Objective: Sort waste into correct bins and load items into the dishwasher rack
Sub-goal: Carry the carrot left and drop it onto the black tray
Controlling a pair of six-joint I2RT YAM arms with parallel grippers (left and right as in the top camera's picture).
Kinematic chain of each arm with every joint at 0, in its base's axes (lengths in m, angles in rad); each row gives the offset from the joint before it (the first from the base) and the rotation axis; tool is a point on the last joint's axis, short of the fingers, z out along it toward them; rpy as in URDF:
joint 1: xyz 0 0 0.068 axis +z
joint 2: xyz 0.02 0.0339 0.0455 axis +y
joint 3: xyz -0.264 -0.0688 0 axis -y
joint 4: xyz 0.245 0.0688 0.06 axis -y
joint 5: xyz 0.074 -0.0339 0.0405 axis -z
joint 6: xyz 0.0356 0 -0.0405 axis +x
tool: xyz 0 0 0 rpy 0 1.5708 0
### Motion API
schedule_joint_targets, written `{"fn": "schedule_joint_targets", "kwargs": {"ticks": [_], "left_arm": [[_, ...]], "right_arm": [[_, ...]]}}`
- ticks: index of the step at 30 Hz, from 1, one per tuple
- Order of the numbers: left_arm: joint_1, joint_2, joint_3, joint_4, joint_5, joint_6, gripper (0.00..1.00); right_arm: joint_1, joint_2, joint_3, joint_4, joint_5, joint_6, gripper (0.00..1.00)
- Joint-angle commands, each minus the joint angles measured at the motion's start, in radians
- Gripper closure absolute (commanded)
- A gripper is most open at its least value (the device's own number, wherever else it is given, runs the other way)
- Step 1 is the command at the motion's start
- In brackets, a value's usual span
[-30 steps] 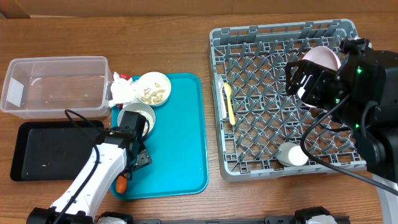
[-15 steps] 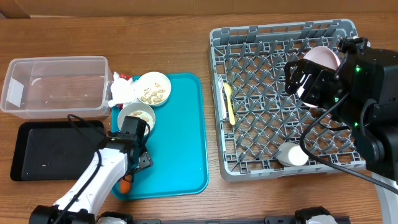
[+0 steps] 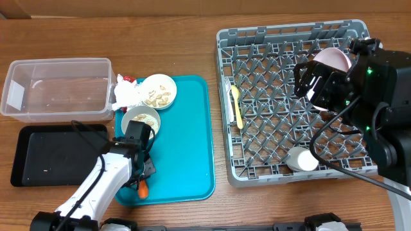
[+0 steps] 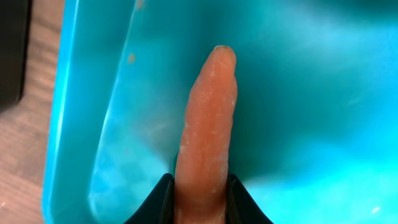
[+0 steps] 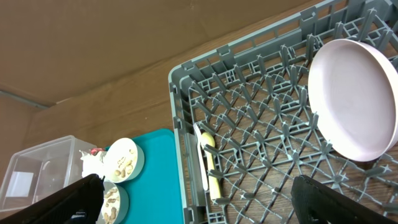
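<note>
Orange carrot (image 4: 208, 124) betw. L gripper (image 4: 200, 193) jaws

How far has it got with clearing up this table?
Partly done. The plate, cup, spoon and fork already sit in the rack. Right now the left gripper is closed on the carrot, on the teal tray. Not yet dealt with: two bowls with food bits, the napkin and the red wrapper.
</note>
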Motion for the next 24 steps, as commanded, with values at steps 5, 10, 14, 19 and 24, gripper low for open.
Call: {"fn": "schedule_joint_targets", "kwargs": {"ticks": [5,10,14,19,24], "left_arm": [[0.006,-0.01,0.161,-0.155,-0.069,0.005,0.96],[0.007,-0.023,0.3,-0.28,-0.2,0.005,0.96],[0.045,-0.026,0.384,-0.32,-0.292,0.004,0.96],[0.196,-0.025,0.386,-0.25,-0.294,-0.006,0.96],[0.381,-0.015,0.386,-0.146,-0.191,0.073,0.96]], "right_arm": [[-0.003,-0.004,0.01,0.007,0.009,-0.006,0.0],[-0.003,-0.004,0.01,0.008,0.009,-0.006,0.0],[-0.003,-0.004,0.01,0.007,0.009,-0.005,0.0],[-0.003,-0.004,0.01,0.004,0.009,-0.005,0.0],[-0.003,-0.003,0.01,0.004,0.009,-0.005,0.0]]}}
